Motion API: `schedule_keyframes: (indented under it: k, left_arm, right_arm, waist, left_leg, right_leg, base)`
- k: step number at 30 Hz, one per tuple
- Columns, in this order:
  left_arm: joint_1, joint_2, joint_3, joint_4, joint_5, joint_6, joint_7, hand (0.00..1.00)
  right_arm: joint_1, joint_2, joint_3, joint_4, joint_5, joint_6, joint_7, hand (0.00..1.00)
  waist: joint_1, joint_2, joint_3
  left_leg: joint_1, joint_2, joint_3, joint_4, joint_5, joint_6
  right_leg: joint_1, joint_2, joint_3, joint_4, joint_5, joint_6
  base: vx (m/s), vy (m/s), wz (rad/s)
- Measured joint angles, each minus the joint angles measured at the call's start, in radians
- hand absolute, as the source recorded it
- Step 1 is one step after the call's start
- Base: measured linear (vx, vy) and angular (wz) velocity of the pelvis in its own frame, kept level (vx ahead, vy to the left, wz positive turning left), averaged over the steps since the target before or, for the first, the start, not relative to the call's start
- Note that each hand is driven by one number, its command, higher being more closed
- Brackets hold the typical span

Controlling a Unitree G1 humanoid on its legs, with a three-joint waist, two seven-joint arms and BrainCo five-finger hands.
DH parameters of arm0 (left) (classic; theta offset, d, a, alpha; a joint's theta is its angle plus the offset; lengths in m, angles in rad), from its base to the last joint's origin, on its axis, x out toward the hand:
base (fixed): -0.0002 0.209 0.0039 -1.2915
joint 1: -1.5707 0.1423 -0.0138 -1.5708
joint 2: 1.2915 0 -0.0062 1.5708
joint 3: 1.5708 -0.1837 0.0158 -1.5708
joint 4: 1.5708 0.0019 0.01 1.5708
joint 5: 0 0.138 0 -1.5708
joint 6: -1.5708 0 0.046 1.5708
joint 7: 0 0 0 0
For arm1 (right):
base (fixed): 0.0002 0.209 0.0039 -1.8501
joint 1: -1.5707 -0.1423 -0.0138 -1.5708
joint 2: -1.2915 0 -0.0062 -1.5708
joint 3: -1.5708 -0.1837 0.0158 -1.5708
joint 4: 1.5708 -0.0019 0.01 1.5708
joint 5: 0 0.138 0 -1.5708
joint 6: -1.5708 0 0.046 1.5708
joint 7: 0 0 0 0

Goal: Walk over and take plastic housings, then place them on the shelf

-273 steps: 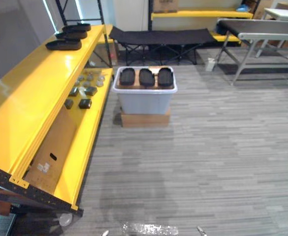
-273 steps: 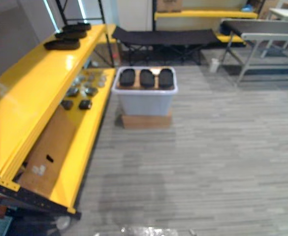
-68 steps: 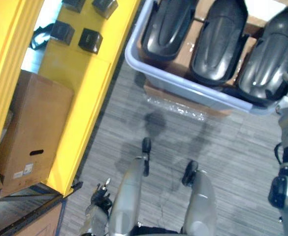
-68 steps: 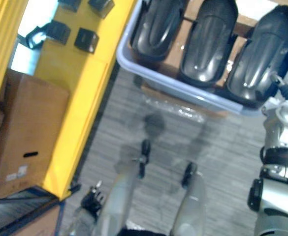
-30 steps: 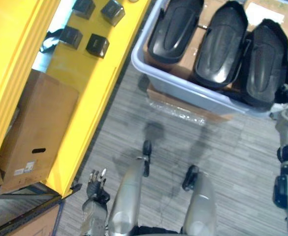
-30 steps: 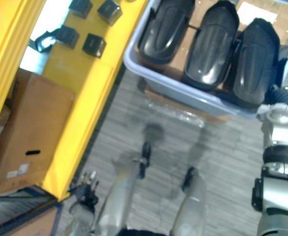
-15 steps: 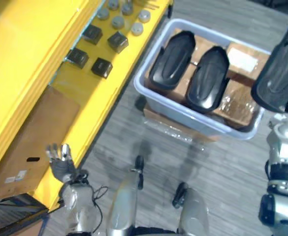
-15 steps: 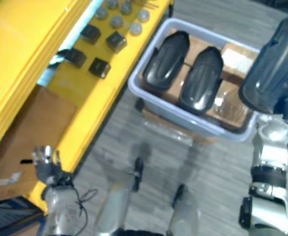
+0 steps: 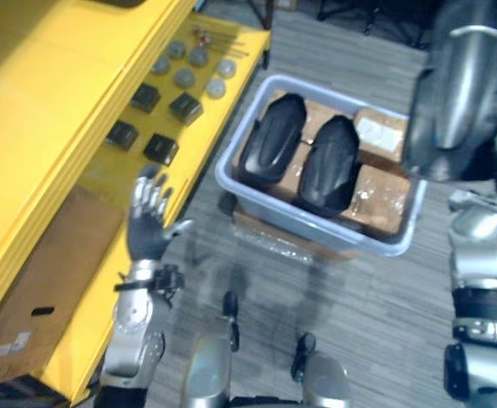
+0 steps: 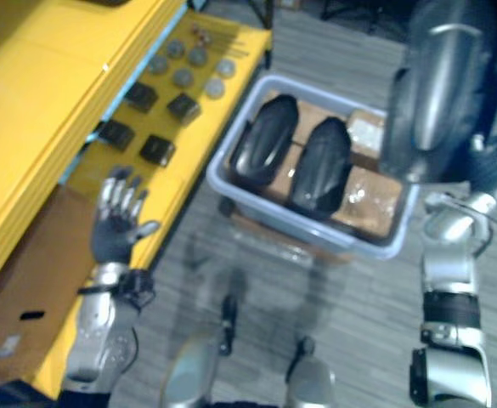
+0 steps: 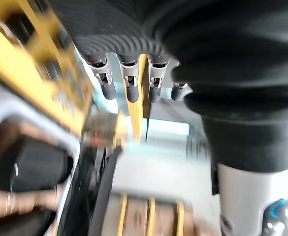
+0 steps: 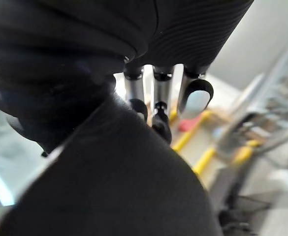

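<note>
My right hand [image 10: 493, 166] is shut on a long black plastic housing [image 9: 456, 81] and holds it upright in the air, above the right end of the pale grey bin [image 9: 316, 231]. In the right wrist view its fingers [image 12: 159, 110] curl against the dark shell [image 12: 109, 187]. Two more black housings [image 9: 271, 149] [image 9: 330, 174] lie side by side in the bin on brown cardboard packs [image 9: 375, 191]. My left hand [image 9: 149, 228] is raised and open, fingers spread, beside the edge of the yellow shelf [image 9: 53, 102].
The lower yellow shelf board carries small black blocks [image 9: 160, 149] and several grey discs [image 9: 190, 70]. A cardboard box [image 9: 48, 280] sits under the shelf. The bin rests on a flat box on grey striped carpet [image 9: 384, 306].
The right hand has lifted the housing out of the bin and higher. The left hand has risen beside the shelf, fingers spread. The view has shifted.
</note>
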State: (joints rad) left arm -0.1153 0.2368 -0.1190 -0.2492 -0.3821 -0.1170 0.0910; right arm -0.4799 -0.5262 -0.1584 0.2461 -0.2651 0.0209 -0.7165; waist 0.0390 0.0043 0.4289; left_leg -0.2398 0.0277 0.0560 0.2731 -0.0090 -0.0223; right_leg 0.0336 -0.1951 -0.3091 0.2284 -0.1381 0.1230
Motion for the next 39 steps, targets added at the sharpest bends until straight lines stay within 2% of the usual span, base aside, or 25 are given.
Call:
schedule_keyframes:
  k: [4, 11, 19, 29, 39]
  left_arm:
    - [-0.092, -0.009, -0.026, 0.075, -0.106, 0.058, 0.005, 0.0]
    - [-0.185, -0.008, -0.112, 0.254, -0.254, 0.127, 0.001, 0.0]
    - [-0.245, -0.007, -0.144, 0.377, -0.404, 0.226, -0.036, 0.0]
    - [-0.259, -0.007, -0.203, 0.453, -0.405, 0.242, -0.064, 0.0]
    - [-0.261, -0.009, -0.213, 0.457, -0.406, 0.24, -0.055, 0.0]
  right_arm:
    - [0.004, 0.042, 0.069, -0.009, -0.073, -0.036, -0.001, 1.0]
    - [0.0, 0.085, 0.203, -0.008, -0.202, -0.122, 0.009, 1.0]
    - [-0.049, 0.092, 0.294, -0.003, -0.26, -0.174, 0.041, 1.0]
    - [-0.065, 0.136, 0.389, 0.044, -0.274, -0.189, 0.077, 1.0]
    - [-0.064, 0.15, 0.481, 0.088, -0.286, -0.206, 0.105, 1.0]
  waist:
    - [-0.013, -0.004, -0.018]
    - [-0.006, -0.008, -0.028]
    - [-0.006, -0.009, -0.028]
    - [0.0, -0.01, -0.029]
    - [0.001, -0.011, -0.029]
  left_leg:
    - [0.019, 0.009, 0.014, -0.018, 0.002, 0.001]
    - [0.043, 0.03, 0.056, -0.059, 0.029, -0.003]
    - [0.066, 0.032, 0.062, -0.107, 0.057, -0.01]
    - [0.101, 0.03, 0.061, -0.173, 0.099, -0.013]
    - [0.107, 0.029, 0.058, -0.214, 0.126, -0.014]
  right_leg:
    - [0.001, 0.008, 0.017, -0.009, 0.01, -0.005]
    - [-0.015, 0.028, 0.068, -0.026, 0.031, -0.015]
    - [-0.017, 0.035, 0.076, -0.026, 0.034, -0.02]
    - [-0.016, 0.037, 0.075, -0.02, 0.034, -0.024]
    - [-0.027, 0.038, 0.067, -0.012, 0.032, -0.026]
  base:
    - [-0.05, -0.003, -0.2]
    - [-0.03, -0.01, -0.17]
    - [0.0, -0.003, -0.02]
    - [0.0, 0.0, 0.0]
    - [0.0, 0.002, 0.01]
